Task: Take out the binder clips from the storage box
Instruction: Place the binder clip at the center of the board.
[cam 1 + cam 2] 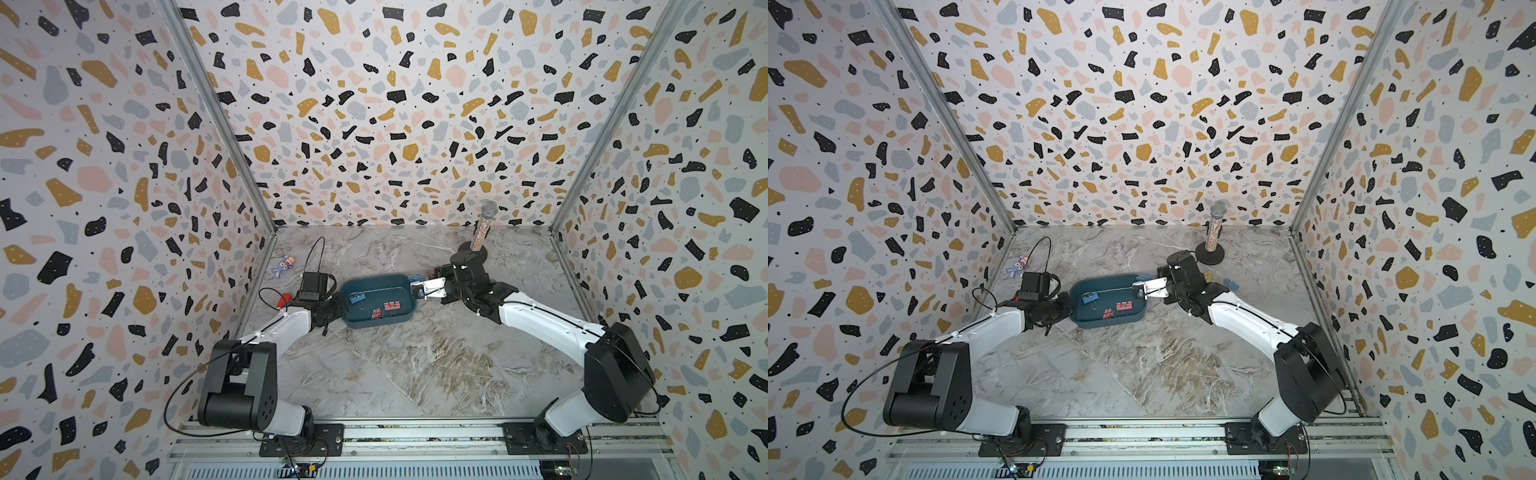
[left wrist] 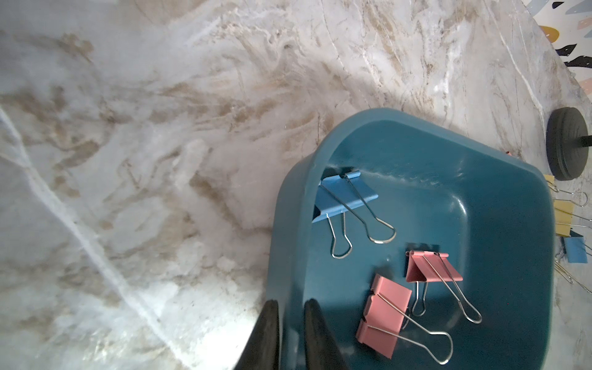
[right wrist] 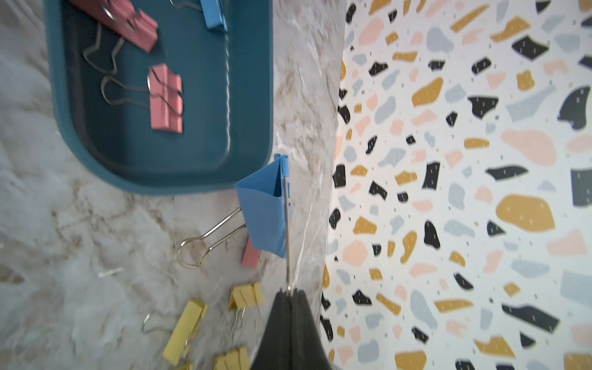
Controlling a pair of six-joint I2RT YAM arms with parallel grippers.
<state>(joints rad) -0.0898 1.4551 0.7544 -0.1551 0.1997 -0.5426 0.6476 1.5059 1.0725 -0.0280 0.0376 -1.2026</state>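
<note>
My right gripper [image 3: 290,291] is pinched closed on the tip of one silver wire handle of a blue binder clip [image 3: 264,211]. The clip sticks out ahead of the fingertips, just outside the right end of the storage box [image 3: 160,179], with its other handle splayed sideways over the bench [image 3: 96,240]. My left gripper [image 2: 291,304] is clamped on the box's left-end wall, one dark finger inside the rim and one outside. The box is a shallow teal tub with rounded corners, and I count three clips in it. A second blue clip [image 2: 342,198] leans against the wall near the left end, and two pink clips [image 2: 384,317] lie close together on the floor, wire loops spread flat. Out on the bench past the right end I see several yellow clips [image 3: 185,326] and one more pink clip [image 3: 251,256] in a loose cluster. In both top views the left arm [image 1: 286,324] stretches low from the near rail to the box's left end. The right arm [image 1: 540,320] angles in from the other side, its wrist well above the rim.
</note>
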